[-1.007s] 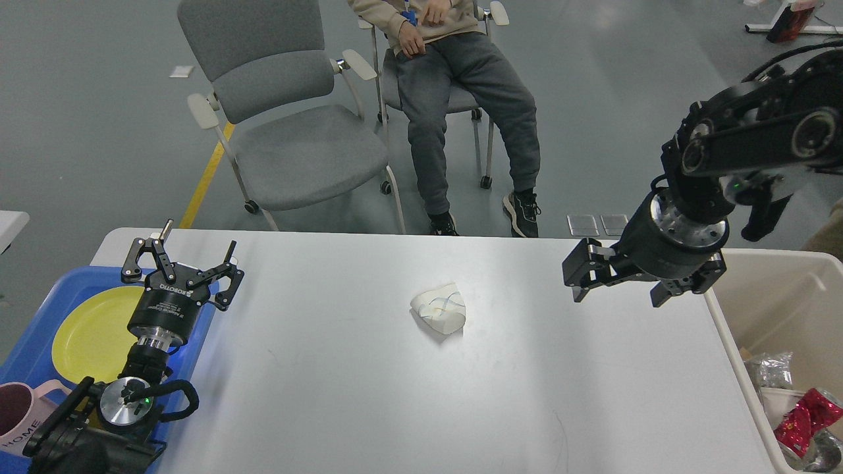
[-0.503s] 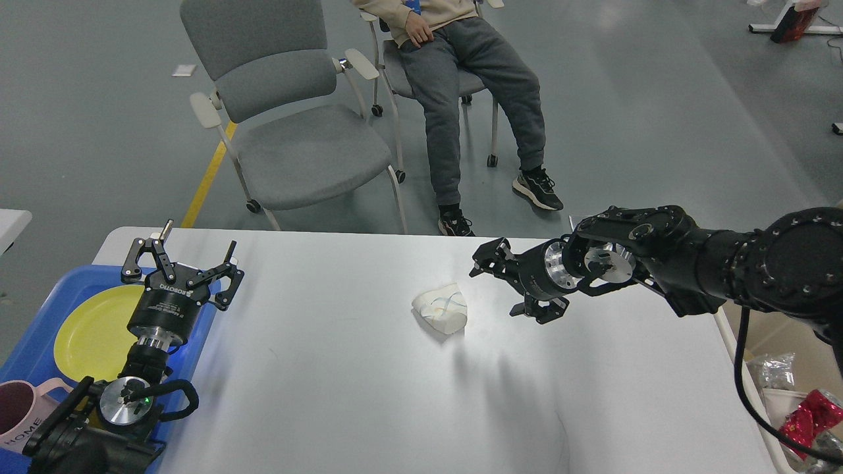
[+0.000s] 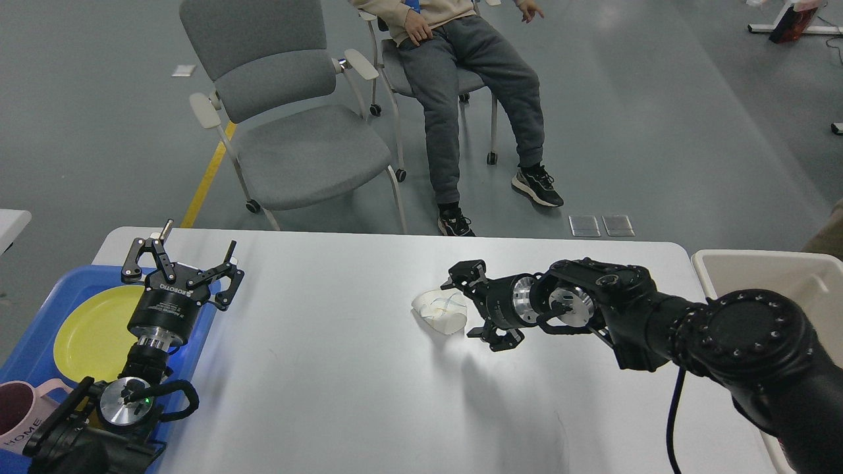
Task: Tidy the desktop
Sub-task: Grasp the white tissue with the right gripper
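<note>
Right gripper point(image 3: 473, 305): jaws spread, nothing held, lying low over the desktop point(image 3: 329, 382) with its fingers flanking the right side of a crumpled white paper wad point(image 3: 441, 311). Upper finger sits just beside the wad's top edge; lower finger is near its lower right corner. Actual contact cannot be confirmed.

The wad rests near the middle of the desktop and is the only loose item seen on the open surface.

Left gripper point(image 3: 182, 263): fingers splayed, empty, poised over the left end of the desktop at the edge of the blue tray point(image 3: 39, 309). The tray carries a yellow plate point(image 3: 92, 329) and a pink mug point(image 3: 16, 411).

A beige bin point(image 3: 757, 270) stands at the desktop's right end; its contents are hidden by the arm.

Assessment: tidying appears well advanced. Crockery is on the tray. The wad is outstanding; it has yet to be gripped, lifted and carried, probably to the bin.
</note>
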